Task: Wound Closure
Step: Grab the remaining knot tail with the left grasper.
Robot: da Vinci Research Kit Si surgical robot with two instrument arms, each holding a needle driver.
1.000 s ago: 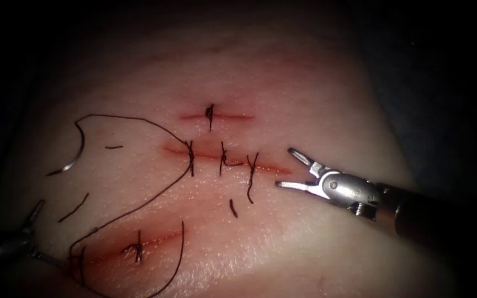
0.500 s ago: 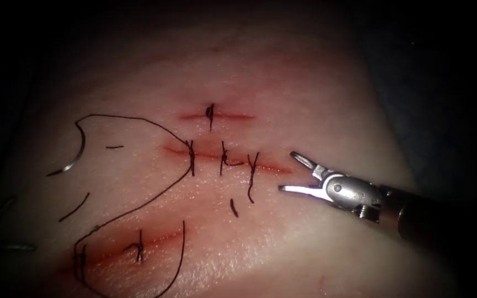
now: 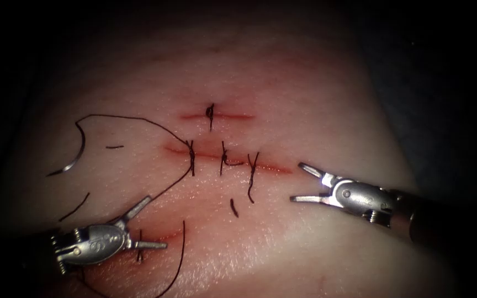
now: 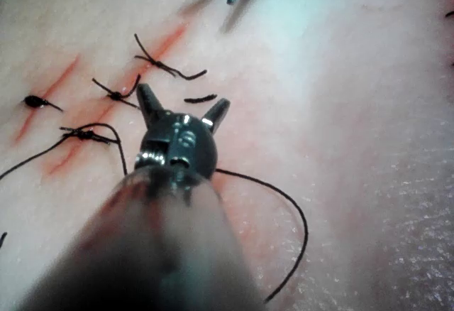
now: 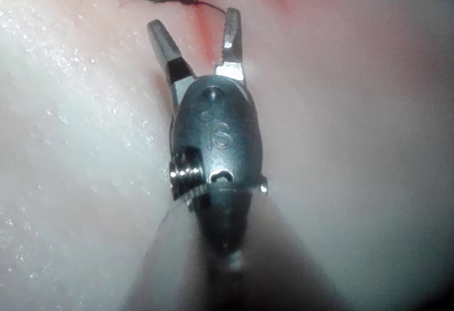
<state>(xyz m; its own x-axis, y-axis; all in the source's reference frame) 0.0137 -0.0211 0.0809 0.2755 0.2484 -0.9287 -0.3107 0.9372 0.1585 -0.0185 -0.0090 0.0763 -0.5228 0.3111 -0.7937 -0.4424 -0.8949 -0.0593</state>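
Left tool (image 3: 149, 223): fingers spread, nothing held, over the lower cut.
Right tool (image 3: 301, 182): fingers spread, empty.
Needle (image 3: 74, 156): laid loose on the tissue (image 3: 316, 110), left of the cuts.
Step, judged: needle to be regrasped.

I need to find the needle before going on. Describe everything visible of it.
The needle is a thin, dark, curved piece of metal lying free on the tissue, far left of the cuts, not in the tissue. Thread runs from its upper end toward the stitches. Neither the left tool nor the right tool holds it; both are open.
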